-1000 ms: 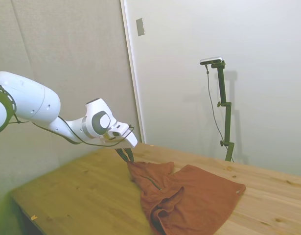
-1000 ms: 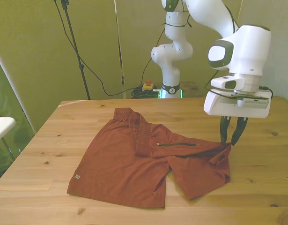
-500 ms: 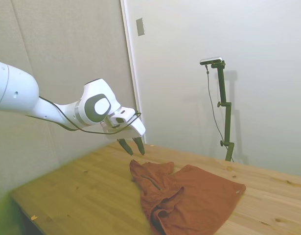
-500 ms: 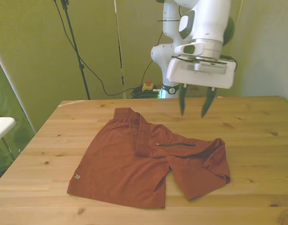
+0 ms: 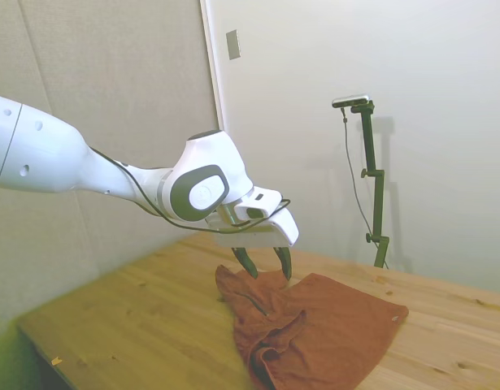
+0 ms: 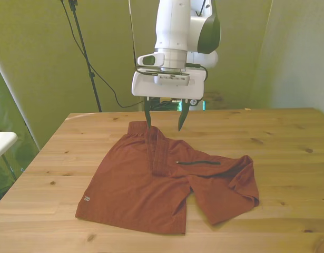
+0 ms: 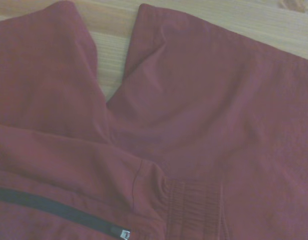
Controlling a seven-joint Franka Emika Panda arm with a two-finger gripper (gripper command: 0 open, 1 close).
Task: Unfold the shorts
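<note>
The rust-orange shorts (image 6: 140, 184) lie on the wooden table (image 6: 288, 153), partly folded, with one leg laid across toward the front view's right. A dark zipper stripe (image 6: 198, 163) runs over the folded part and a small light tag (image 6: 86, 200) marks the near left corner. My gripper (image 6: 165, 119) hangs open just above the waistband fold (image 6: 157, 150), holding nothing. From the side, the gripper (image 5: 263, 262) hovers over the shorts (image 5: 323, 333) near their far end. Up close, the wrist view fills with the shorts (image 7: 204, 125) and the zipper stripe (image 7: 53, 210).
A white surface (image 6: 1, 142) juts in at the front view's left edge beside the table. Black cables and a thin stand (image 6: 85, 58) rise behind the far edge. Bare wood (image 5: 128, 325) shows on the side view's left.
The gripper let go of the leg edge at the front view's right, opened, rose, and swung across to the left. It now hangs over the waistband. The shorts lie still.
</note>
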